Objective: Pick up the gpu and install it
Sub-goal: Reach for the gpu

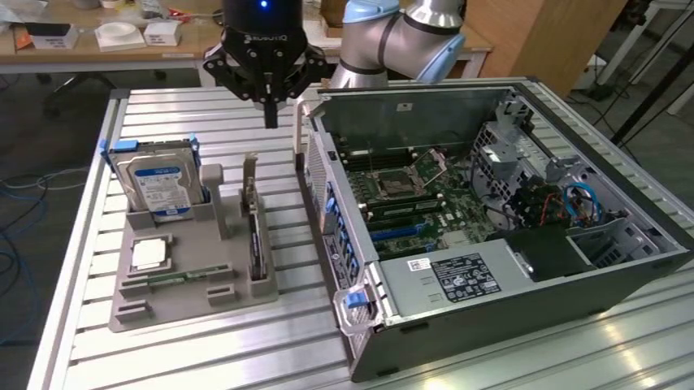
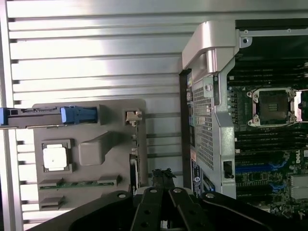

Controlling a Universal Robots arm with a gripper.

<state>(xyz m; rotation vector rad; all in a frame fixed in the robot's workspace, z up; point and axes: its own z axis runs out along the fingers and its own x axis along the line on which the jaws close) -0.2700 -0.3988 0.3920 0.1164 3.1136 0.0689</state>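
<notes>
Now: clenched gripper point(image 1: 270, 114) hanging above the gpu point(image 1: 257, 244)

The gpu is standing on edge in the grey holder point(image 1: 179, 305), its long axis running alongside the computer case point(image 1: 521, 317). The gripper, empty, is hanging well above it. The wrist view is giving the gpu's thin top edge; the exterior view, its height.

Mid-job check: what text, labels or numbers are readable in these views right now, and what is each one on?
"ROBOTIQ", as far as it reads, upside down on the body of the pincer.
Blue-white label on the hard drive: print too small to read.
Black power supply label: too small to read.
The white sticker beside it: unreadable.
Nothing else is legible.
</notes>
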